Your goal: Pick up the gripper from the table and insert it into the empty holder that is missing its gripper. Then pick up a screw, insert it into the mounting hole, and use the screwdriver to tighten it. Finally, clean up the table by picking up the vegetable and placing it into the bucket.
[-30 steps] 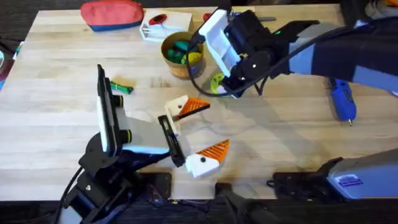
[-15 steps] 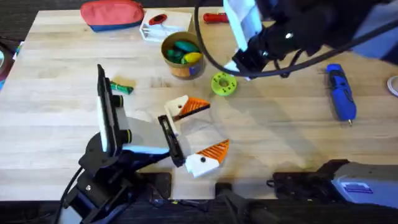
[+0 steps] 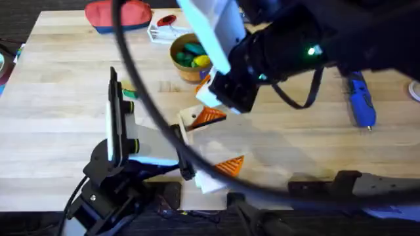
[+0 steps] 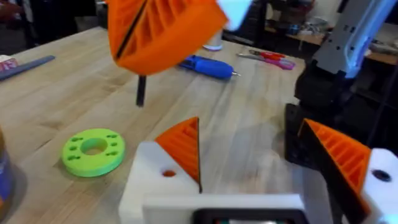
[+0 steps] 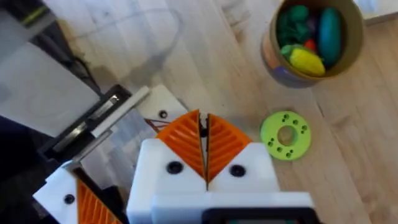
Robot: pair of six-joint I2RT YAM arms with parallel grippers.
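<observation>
Wooden table (image 3: 59, 98), and the right gripper (image 5: 204, 144) hangs over its middle with orange pads pressed together, holding a screw. Bucket (image 3: 187, 56) sits at the far side, blue screwdriver (image 3: 360, 101) off right, green vegetable (image 3: 129, 94) behind the left arm; left gripper's fingers are spread wide apart

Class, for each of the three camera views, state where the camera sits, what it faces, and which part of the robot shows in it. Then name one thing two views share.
Overhead: above the arm bases, looking down and forward at the table; both arms show.
Left wrist: low on the left arm, facing across the table toward the blue screwdriver; the left gripper shows.
Right wrist: high on the right arm, looking down at the bucket; the right gripper shows, shut.
Shared: the lime green ring disc in both wrist views.
</observation>
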